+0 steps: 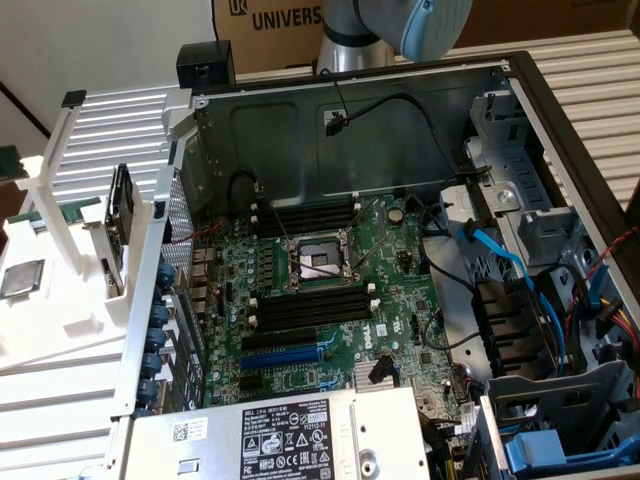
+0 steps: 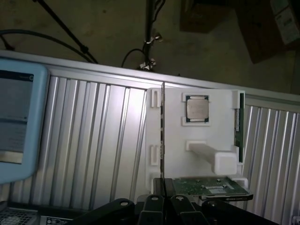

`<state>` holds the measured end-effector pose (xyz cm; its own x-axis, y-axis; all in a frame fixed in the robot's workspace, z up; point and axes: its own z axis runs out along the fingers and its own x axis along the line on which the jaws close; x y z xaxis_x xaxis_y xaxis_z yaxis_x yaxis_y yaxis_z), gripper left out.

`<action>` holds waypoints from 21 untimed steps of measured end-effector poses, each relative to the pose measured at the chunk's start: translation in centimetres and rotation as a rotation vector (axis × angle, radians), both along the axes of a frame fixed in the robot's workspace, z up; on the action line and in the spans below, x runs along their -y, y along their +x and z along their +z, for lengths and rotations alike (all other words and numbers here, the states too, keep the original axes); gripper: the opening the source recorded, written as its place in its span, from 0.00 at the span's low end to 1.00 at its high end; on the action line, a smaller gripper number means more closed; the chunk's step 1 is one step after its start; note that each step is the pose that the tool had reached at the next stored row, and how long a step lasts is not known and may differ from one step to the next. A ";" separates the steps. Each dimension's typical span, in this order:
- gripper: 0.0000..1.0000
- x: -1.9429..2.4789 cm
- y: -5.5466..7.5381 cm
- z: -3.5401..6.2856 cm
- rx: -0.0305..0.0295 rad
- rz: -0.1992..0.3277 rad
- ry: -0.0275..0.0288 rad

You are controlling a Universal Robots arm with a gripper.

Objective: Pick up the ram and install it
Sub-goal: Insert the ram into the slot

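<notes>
The ram (image 1: 120, 215) is in my gripper, raised above a white holder (image 1: 60, 300) outside the case, at the exterior view's left. From above it shows edge-on as a thin dark line, the ram (image 2: 162, 136), above the holder (image 2: 211, 140). My gripper (image 2: 167, 202) holds one end of that line, shut, with the ram between its dark fingertips (image 2: 154, 206). It is holding the ram. Black memory slots (image 1: 305, 305) lie empty beside the processor socket (image 1: 318, 262) on the motherboard.
A silver-topped processor chip (image 2: 197, 108) sits in the holder. Another green board (image 2: 211, 186) with a pale label lies near my gripper, and a green strip (image 2: 240, 117) stands at the holder's far side. Cables (image 1: 500, 260), drive bays and the power supply (image 1: 280, 435) crowd the case.
</notes>
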<state>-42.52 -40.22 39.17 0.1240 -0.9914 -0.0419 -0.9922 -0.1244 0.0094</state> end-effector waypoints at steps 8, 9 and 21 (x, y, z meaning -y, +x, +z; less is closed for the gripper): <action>0.12 -0.01 4.6 1.57 0.0000 0.000 -0.0014; 0.12 -0.01 5.1 1.90 0.0000 0.000 -0.0014; 0.12 0.00 10.5 3.40 -0.0001 0.000 -0.0014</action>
